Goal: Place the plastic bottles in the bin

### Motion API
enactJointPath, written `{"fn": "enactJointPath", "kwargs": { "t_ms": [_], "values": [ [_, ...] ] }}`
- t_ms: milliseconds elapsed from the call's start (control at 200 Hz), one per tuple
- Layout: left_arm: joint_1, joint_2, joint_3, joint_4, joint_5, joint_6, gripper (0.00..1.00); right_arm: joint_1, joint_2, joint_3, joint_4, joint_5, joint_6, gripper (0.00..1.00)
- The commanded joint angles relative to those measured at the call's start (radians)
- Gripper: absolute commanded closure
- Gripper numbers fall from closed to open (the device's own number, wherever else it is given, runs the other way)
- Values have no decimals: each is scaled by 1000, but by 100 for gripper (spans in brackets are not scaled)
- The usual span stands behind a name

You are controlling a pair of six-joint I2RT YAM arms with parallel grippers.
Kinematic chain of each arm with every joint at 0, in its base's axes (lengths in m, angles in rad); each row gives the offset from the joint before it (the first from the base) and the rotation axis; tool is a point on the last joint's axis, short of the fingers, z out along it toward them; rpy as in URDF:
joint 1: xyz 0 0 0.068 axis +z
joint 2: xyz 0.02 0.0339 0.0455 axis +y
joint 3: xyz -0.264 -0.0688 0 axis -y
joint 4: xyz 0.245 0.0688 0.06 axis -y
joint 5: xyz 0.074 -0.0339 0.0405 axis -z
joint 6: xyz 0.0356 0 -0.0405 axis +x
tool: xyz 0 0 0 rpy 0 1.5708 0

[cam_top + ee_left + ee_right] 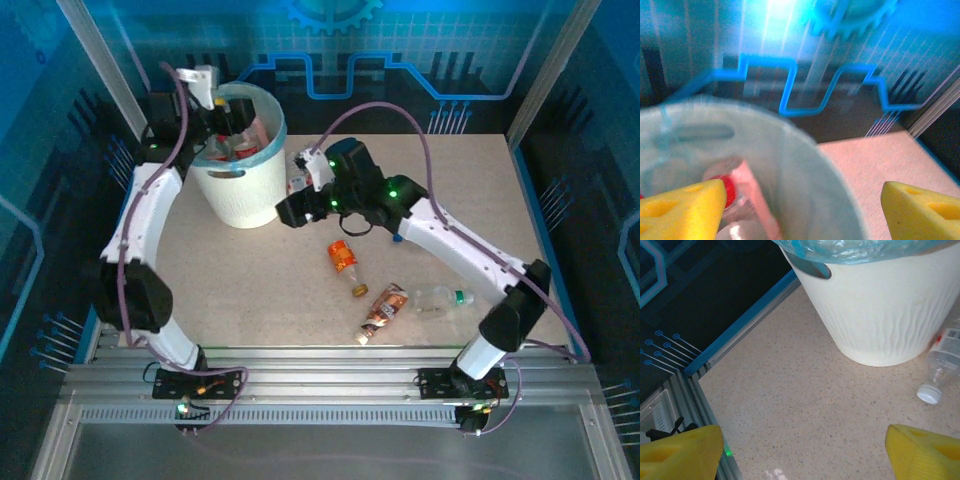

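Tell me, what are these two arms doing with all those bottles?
The arms are filling the white bucket. The left fingers hang open over it, with bottles already inside. The right fingers are open and empty, beside the bucket. An orange bottle, a brown bottle and a clear bottle lie on the table.

You're looking at a speckled beige tabletop (250, 290), blue trim (545, 250) along its sides. Behind it the back wall (420, 40) glows blue with circuit lines (330, 80) and a gear (335, 10); aluminium rails (330, 385) cross the near edge.
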Motion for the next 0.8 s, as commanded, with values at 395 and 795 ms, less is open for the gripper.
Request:
{"fn": "enactJointPath", "kwargs": {
  "t_ms": [395,795],
  "values": [
    [-244,-500,-367,-61,-23,17,25,-233,-428,-479,-150,151,14,12],
    [-558,-665,-659,-138,54,142,27,-336,-631,-668,-466,319,219,4]
  ]
}}
